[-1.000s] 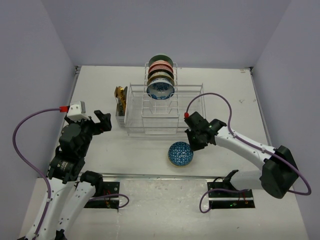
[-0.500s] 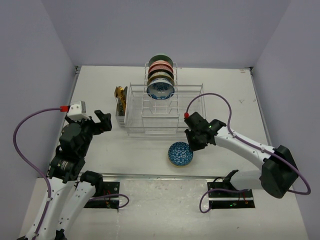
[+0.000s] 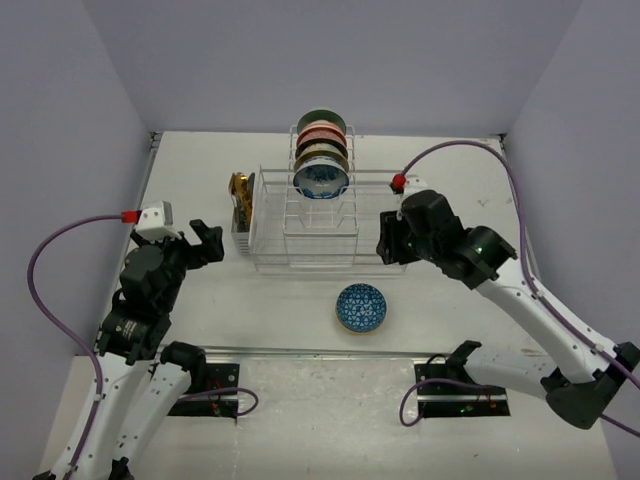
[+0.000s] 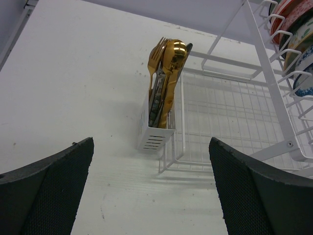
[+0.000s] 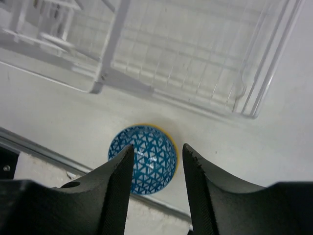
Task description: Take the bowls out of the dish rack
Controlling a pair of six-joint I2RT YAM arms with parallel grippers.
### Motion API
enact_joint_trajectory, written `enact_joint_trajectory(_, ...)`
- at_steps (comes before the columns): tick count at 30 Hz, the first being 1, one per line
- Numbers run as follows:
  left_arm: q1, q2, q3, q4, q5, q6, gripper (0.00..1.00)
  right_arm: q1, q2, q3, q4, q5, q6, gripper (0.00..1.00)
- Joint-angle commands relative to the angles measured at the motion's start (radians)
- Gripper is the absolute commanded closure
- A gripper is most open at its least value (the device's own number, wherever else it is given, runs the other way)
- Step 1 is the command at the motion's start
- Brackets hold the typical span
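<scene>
Right fingers [image 5: 116, 188]: partly apart with a narrow gap and nothing in it; they touch nothing.
Left fingers [image 4: 51, 193]: spread wide, empty, clear of everything.
Right gripper [image 3: 388, 245]: raised off the table [image 3: 200, 180], just beside the right near corner of the rack [image 3: 300, 240].
Left gripper [image 3: 203, 243]: left of the rack, facing the holder [image 3: 240, 210].
Blue bowl [image 3: 361, 307]: alone on the table in front of the rack, apart from it and from both grippers.
Racked bowls [image 3: 322, 152]: on edge, one behind another in the upright dividers at the rack's far side.
Right wrist view alone: the blue bowl's triangle pattern and a yellow edge, seen through the gap between the fingers, with the rack's bare wire floor beyond it.
Left wrist view alone: the white slotted holder sits against the rack's left wall. Gold cutlery [image 4: 167, 63] stands in it, with a fork and spoon heads on top. Slivers of the racked bowls show at the right edge.
Top view alone: both arms and every bowl at once.
Count: six bowls in sight, five in the rack and one on the table; one rack; one holder; two grippers. The cutlery is too bunched to count.
</scene>
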Motion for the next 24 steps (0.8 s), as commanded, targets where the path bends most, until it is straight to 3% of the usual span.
enact_joint_trajectory(1, 0.008, 0.005, -0.002, 0.036, -0.005, 0.031, 0.00, 0.004, -0.053, 0.072, 0.096, 0.084, -0.111, 0.53)
enact_joint_trajectory(10, 0.009, 0.018, 0.003, 0.031, -0.016, 0.031, 0.00, 0.048, -0.012, 0.108, 0.582, 0.134, -0.415, 0.49)
enact_joint_trajectory(14, 0.010, 0.020, 0.003, 0.031, -0.016, 0.030, 0.00, 0.074, 0.063, 0.118, 0.711, 0.191, -0.496, 0.49)
enact_joint_trajectory(24, 0.010, 0.020, 0.001, 0.036, -0.006, 0.031, 0.00, 0.122, 0.248, 0.154, 0.830, 0.279, -0.611, 0.53)
